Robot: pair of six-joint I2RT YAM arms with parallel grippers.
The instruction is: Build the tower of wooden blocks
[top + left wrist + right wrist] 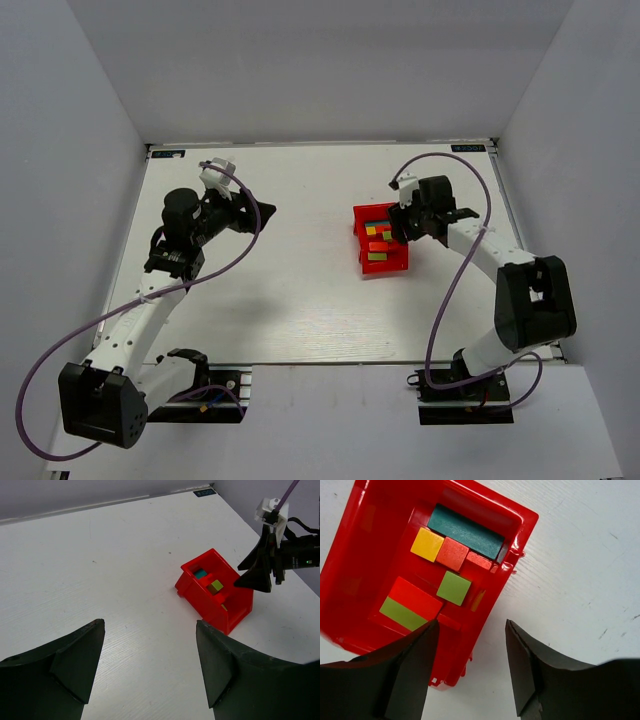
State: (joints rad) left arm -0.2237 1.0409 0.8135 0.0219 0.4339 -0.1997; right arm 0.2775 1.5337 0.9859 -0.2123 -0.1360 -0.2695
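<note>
- My right gripper (471, 630) hangs over the near wall of the red tray (530, 520). Its fingers are parted wide with only the tray's wall between them. In the wrist view one finger is over the tray's inside and the other over bare bench (300, 290).
- My left gripper (150, 625) is also wide open and empty. It is well apart from the tray, on the left half of the bench, and only faces it.
- The wood blocks (452, 553) all lie inside the tray. I see no tower standing on the bench, so I judge the build not yet begun.
- The relation that matters is this: from my right gripper, the blocks lie ahead and to the left in its wrist view, inward from the wall I straddle.
- The green cube (454, 588) is nearest my fingertips. The teal bar (466, 529) is against the adjoining wall.
- The teal bar's long axis slants from upper left to lower right in that view. That is closer to the line my fingers close along than across it. To take it by its narrow width, I judge a wrist turn has to come first.
- The right arm is plainly nearer, so I judge the first pick is its job. The left would have to cross the bench.
- The blocks sit packed side by side, so a finger going down between them risks nudging a neighbour.
</note>
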